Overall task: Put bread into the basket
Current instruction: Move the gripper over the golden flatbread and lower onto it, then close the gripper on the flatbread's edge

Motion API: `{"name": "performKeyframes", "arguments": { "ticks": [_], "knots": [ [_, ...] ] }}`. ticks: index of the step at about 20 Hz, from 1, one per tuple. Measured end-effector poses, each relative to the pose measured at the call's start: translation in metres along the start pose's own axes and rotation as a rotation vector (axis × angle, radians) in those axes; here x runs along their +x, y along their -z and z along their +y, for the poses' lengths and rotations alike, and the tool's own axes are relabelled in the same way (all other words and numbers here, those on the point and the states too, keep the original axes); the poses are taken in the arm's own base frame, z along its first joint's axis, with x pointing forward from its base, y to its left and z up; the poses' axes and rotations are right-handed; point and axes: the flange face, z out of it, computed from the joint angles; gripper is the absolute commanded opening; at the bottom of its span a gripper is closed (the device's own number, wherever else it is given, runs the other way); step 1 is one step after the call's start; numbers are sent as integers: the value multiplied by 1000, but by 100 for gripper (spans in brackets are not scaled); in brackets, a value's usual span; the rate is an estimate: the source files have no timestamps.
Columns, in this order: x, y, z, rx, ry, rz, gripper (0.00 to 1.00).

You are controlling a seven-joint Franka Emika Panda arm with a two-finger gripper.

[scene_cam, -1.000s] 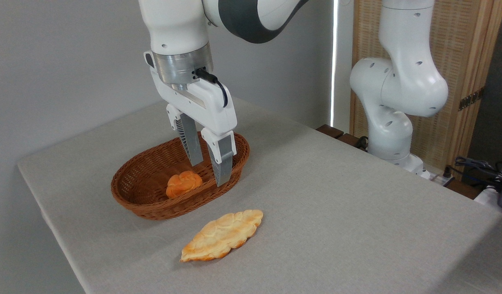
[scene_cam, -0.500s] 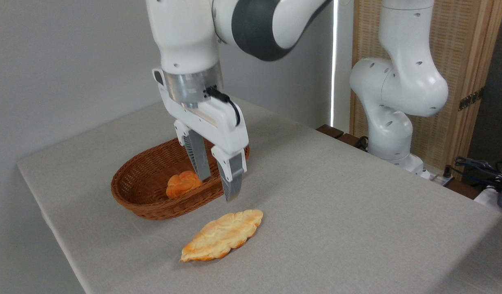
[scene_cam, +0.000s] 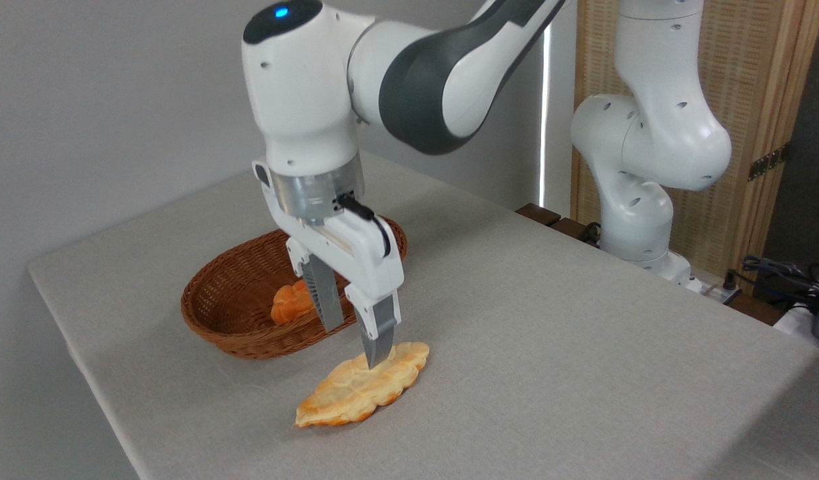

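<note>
- The bread [scene_cam: 362, 392], a flat leaf-shaped golden pastry with scalloped edges, lay on the grey tablecloth [scene_cam: 582, 347] near the front of the table, its long axis running from near-left to far-right.
- It sat outside the basket [scene_cam: 239, 303], just in front of the basket's near rim and slightly to the right, with a strip of bare cloth between them.
- The gripper [scene_cam: 356, 343] hung directly above the far-right half of the bread, fingers pointing down.
- Its two fingers were spread apart with nothing between them; the nearer finger [scene_cam: 378, 333] overlapped the bread's upper edge in the view, and whether its tip touched the pastry could not be told.
- The farther finger [scene_cam: 327, 301] showed in front of the basket's near-right wall, its tip higher in the picture than the other.
- The oval brown wicker basket stood left of and behind the gripper, holding a small round orange bun [scene_cam: 290, 301] that was partly hidden behind the farther finger.
- The white and grey arm [scene_cam: 409, 73] reached in from the upper right, its base out of view.
</note>
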Motion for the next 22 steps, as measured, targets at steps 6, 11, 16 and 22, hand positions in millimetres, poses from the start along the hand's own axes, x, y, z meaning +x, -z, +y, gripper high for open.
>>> {"name": "performKeyframes", "arguments": {
  "ticks": [6,11,16,22],
  "knots": [
    [8,-30,-10,-4,1,-11,100],
    [11,-44,-14,-6,0,-24,100],
    [11,-48,-16,-4,-2,-28,99],
    [9,-54,-20,19,-76,-66,66]
  ]
}}
